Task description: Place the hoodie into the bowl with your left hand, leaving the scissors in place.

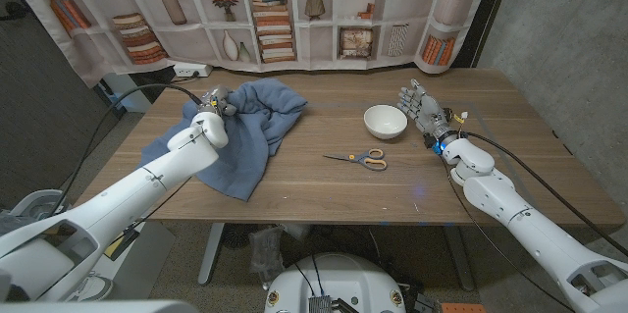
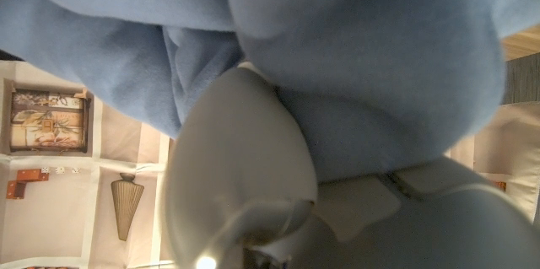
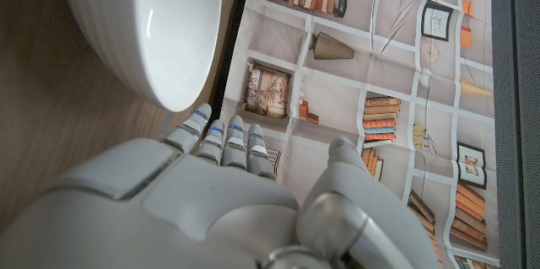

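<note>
Upper left of the head view, my left hand (image 1: 218, 104) is grabbing the blue hoodie (image 1: 257, 122) on the worktop (image 1: 324, 190); right hand (image 1: 420, 110) sits released beside the bowl (image 1: 386, 122), scissors (image 1: 359, 158) below it.

The left arm (image 1: 128, 187) reaches in from the near left corner toward the far left of the counter, its hand (image 1: 214, 105) pressed down into blue cloth — fingers dark and curled, though whether they grip cannot be told. The right arm (image 1: 520, 217) comes in from the near right corner; its hand (image 1: 422, 109) stands on its edge, palm upright, fingers straight and slightly apart — holding nothing.
</note>
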